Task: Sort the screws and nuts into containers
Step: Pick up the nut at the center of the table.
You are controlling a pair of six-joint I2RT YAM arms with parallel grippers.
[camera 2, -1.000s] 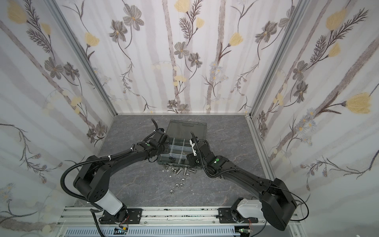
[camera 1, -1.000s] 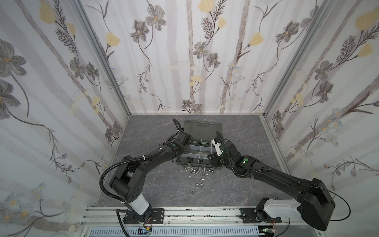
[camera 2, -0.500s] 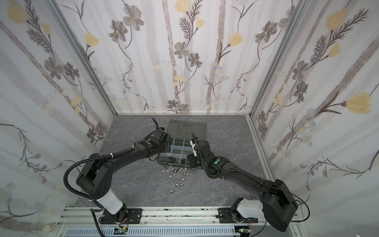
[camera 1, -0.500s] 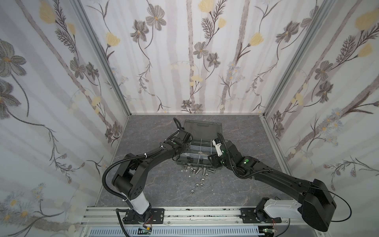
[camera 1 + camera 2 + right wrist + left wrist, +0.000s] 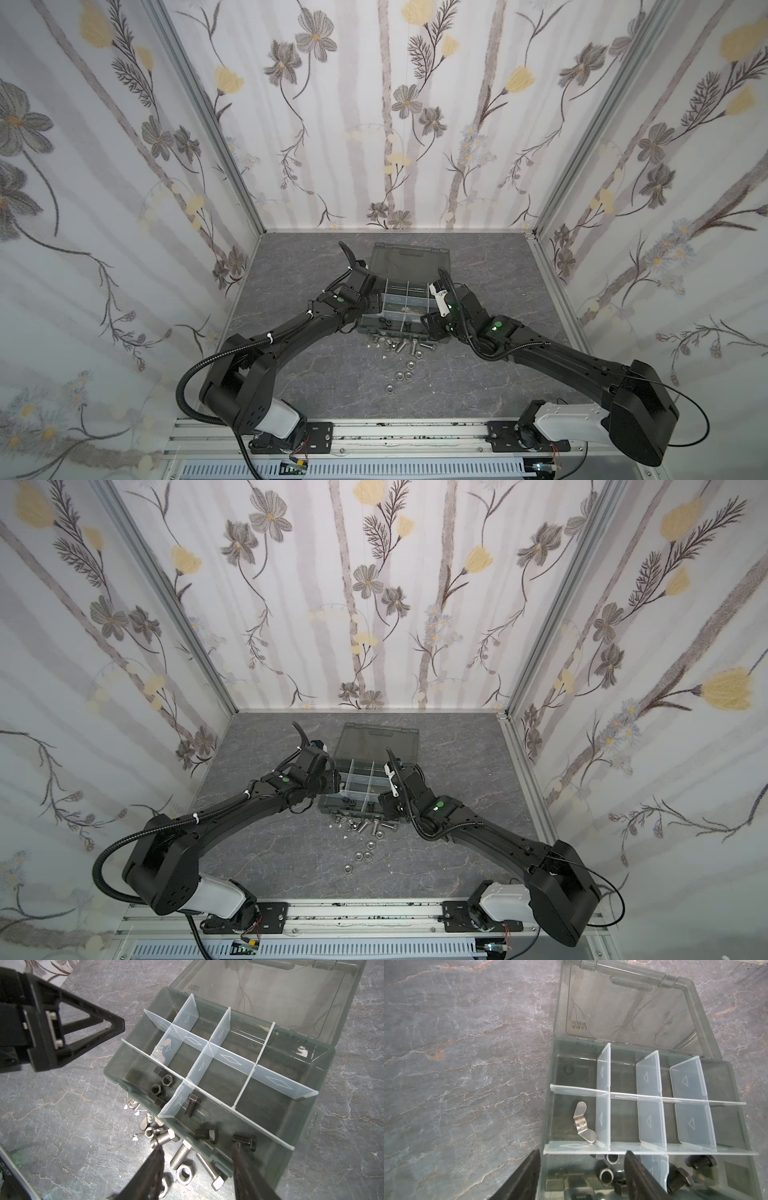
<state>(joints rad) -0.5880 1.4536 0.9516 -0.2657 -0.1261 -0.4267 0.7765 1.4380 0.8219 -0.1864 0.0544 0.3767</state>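
The dark grey case [image 5: 398,308] lies open, its containers [image 5: 618,1122] split by pale dividers. Black nuts [image 5: 156,1089] lie in the near-left compartment and black screws [image 5: 207,1133] in the one beside it. A silver wing nut [image 5: 582,1124] rests in a middle-row compartment. Silver screws [image 5: 180,1156] and silver nuts [image 5: 185,1173] lie on the table against the case front. My left gripper [image 5: 581,1167] hangs open and empty over the case's left edge. Just as open and empty, my right gripper [image 5: 197,1159] straddles the case's front wall.
More silver nuts [image 5: 405,376] lie loose on the grey stone-patterned table [image 5: 316,374], nearer the front. Wing nuts [image 5: 148,1124] and white flecks sit by the case's front corner. The smoky lid [image 5: 409,259] lies flat behind the case. Flowered walls close in three sides.
My left gripper has gone from shut to open over the case's left side, and its arm shifted slightly. The right arm and its gripper have stayed as they were.
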